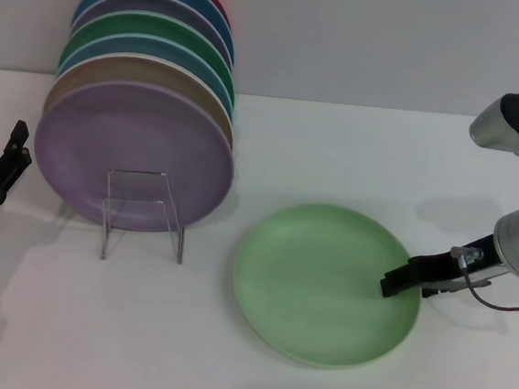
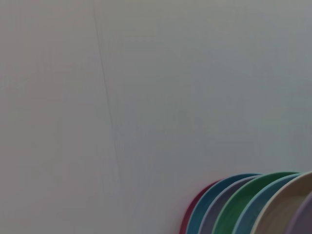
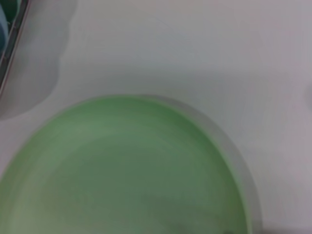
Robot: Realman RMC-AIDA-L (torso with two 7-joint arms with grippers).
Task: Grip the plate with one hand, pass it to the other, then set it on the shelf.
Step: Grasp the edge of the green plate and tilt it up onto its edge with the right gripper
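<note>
The light mint-green plate [image 1: 324, 284] lies flat on the white table, right of centre. It fills the lower part of the right wrist view [image 3: 126, 180]. My right gripper [image 1: 393, 283], on the arm with the blue ring light, is low at the plate's right rim, with its tip over the rim. The metal wire shelf [image 1: 144, 209] stands to the left of the plate, with nothing on its front support. My left gripper [image 1: 10, 157] is open and empty at the far left edge, away from the plate.
Several coloured plates lean in a row on the shelf, the lilac-purple one [image 1: 135, 150] in front. Their edges show in the left wrist view [image 2: 253, 207] against a plain wall. A cable [image 1: 497, 305] hangs by the right wrist.
</note>
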